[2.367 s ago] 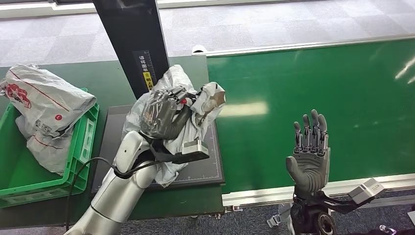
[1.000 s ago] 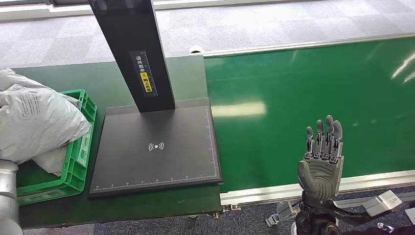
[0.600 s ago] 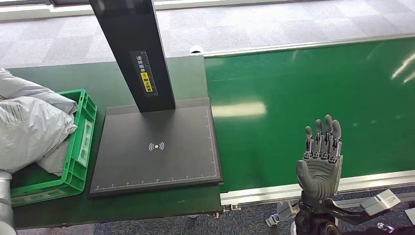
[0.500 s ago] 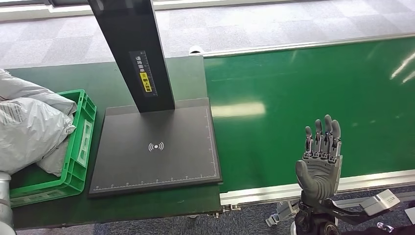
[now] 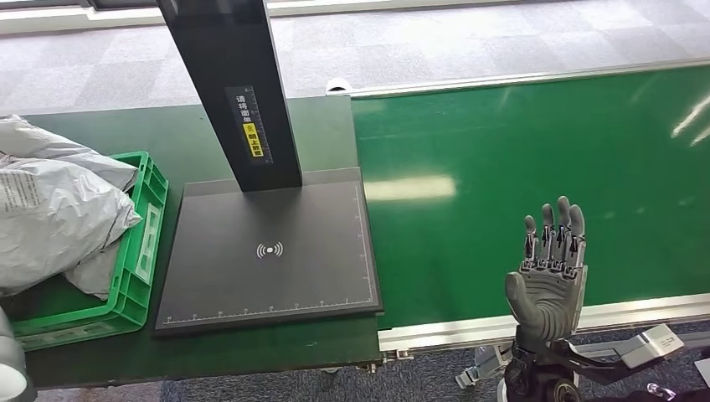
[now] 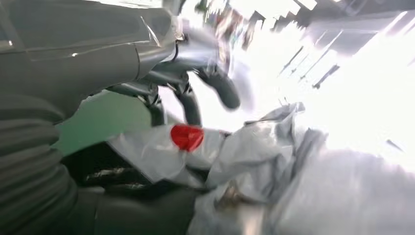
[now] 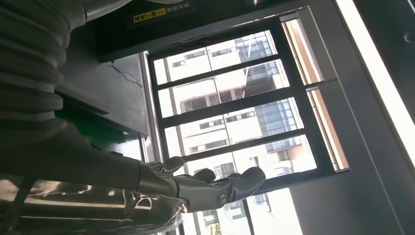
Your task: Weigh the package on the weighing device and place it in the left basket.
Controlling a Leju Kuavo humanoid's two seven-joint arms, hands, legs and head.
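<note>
Green basket (image 5: 142, 251) under package (image 5: 50, 218) (edge-cropped)

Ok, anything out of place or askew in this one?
Mostly tidy. The grey packages are heaped above the rim of the green basket and bulge out over its edge rather than sitting inside. The scale platform is bare, and the right hand is held upright with its fingers apart, holding nothing.

Grey plastic package (image 5: 59, 222) with black print fills a bright green basket (image 5: 142, 251). The scale (image 5: 268, 251) is black with a white wave mark, its post (image 5: 234, 84) carrying a yellow label. Belt (image 5: 536, 167): green.
</note>
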